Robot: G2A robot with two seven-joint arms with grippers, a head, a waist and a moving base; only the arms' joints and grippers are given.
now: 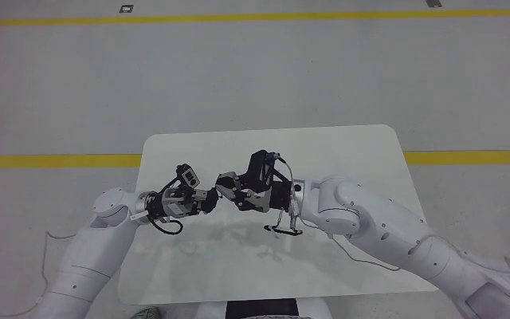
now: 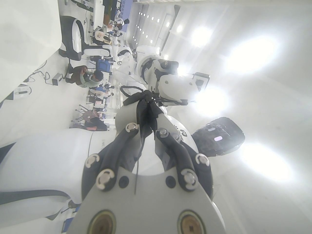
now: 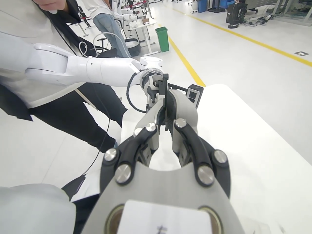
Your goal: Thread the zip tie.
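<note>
Both arms meet above the middle of the white table [image 1: 351, 159]. My left gripper [image 1: 207, 200] [image 2: 146, 104] is shut on a thin black zip tie [image 2: 136, 171], whose tail trails back between the fingers toward the wrist. Directly opposite and almost touching it, my right gripper [image 1: 229, 191] [image 3: 166, 109] is shut on the same zip tie [image 3: 166, 98]. The strap stands upright between its pads, with the square head [image 3: 165, 76] poking out past the fingertips, next to the left gripper [image 3: 152, 85]. In the left wrist view, the right gripper [image 2: 170, 86] sits just past my fingertips.
A person [image 3: 61, 103] in dark trousers stands close to the table's edge beside the left arm. A black cable loop [image 1: 283, 230] hangs under the left wrist. A green bin [image 3: 162, 38] and yellow floor lines [image 1: 255, 17] lie beyond the table.
</note>
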